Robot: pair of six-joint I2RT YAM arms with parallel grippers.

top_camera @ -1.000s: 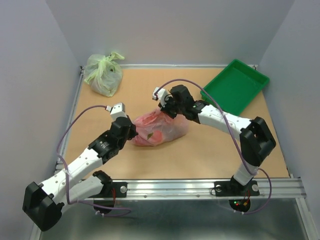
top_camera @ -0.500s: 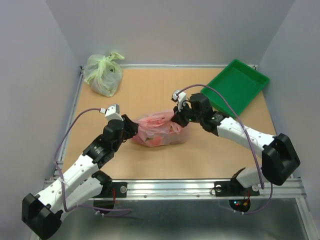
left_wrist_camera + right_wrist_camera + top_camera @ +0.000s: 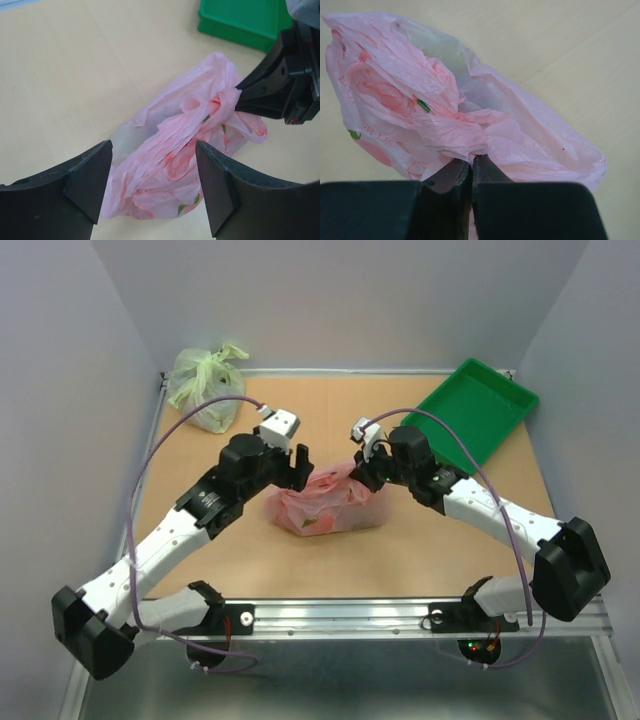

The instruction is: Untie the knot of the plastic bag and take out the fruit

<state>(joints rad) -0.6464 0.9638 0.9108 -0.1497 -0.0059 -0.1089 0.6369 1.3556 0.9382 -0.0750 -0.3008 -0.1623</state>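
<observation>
Untying stage: pink bag (image 3: 325,505) lies mid-table, knot (image 3: 223,100) unopened, fruit not discernible. Right gripper (image 3: 471,167) is clamped on the knot at the bag's right end; left gripper (image 3: 154,150) hovers wide open above the bag. Next, judged: left jaws must take plastic beside the knot and pull against it. Wrist views show the pinch; overhead alone shows a green bag (image 3: 207,390) far left.

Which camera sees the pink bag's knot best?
The right wrist view: the knot is close and big, pinched by the right gripper. The left wrist view shows it smaller, from the side. The top view mostly hides it behind the gripper.
</observation>
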